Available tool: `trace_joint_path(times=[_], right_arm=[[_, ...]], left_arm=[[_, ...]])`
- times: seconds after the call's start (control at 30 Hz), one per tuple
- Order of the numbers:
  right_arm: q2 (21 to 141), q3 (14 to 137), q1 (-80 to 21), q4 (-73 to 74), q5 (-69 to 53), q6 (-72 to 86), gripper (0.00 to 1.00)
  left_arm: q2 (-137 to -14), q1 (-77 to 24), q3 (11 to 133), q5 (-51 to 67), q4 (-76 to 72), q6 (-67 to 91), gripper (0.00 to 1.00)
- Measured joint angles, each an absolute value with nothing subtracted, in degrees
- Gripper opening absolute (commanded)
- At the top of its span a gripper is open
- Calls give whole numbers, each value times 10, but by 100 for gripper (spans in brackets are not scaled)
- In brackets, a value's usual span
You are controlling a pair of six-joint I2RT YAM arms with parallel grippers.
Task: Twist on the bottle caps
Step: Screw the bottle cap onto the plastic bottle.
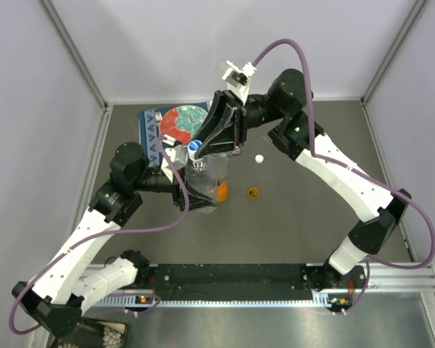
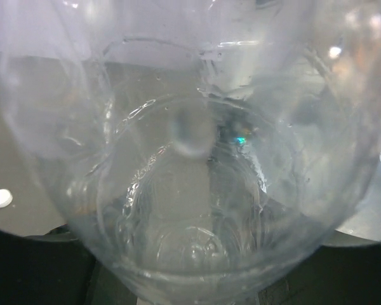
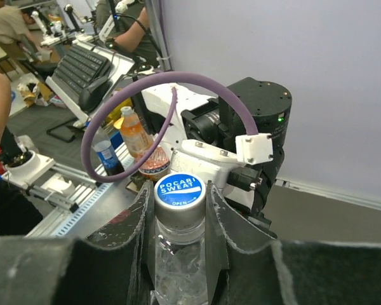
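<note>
The right gripper (image 3: 180,198) is clenched on the white round plastic screw cap with a blue printed top (image 3: 180,189). Its 2 fingers (image 3: 136,222) press on opposite sides of the cap, which sits on the neck of the slim clear plastic water bottle (image 1: 206,174).

The left gripper (image 1: 194,196) appears to be grasping that bottle around its lower body. This is judged from the top view, because clear plastic fills the left wrist view and hides the fingers.

The bottle's long axis runs from the left gripper up and away towards the right gripper, and the right gripper holds the cap from the side, across that axis. The coming twist should turn about that axis. The right arm is the one at the cap, while the left arm steadies the body.

2 loose caps lie on the table to the right, well apart from both grippers: a small white round cap (image 1: 259,158) and a small orange-amber round cap (image 1: 254,192).
</note>
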State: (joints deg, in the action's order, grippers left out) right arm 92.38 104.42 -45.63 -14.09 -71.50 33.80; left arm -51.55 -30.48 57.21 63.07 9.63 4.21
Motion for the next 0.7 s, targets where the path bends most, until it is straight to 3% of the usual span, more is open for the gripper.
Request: trace_joint_path(times=[0.33,0.7], right_arm=[[885,1026,-456,6,-606,217,0],[834,981,-541,81,-203,89,0]], left_arm=[[-507,-305,572,508,133,6,11],[-508,-300,593,281,184,3,10]])
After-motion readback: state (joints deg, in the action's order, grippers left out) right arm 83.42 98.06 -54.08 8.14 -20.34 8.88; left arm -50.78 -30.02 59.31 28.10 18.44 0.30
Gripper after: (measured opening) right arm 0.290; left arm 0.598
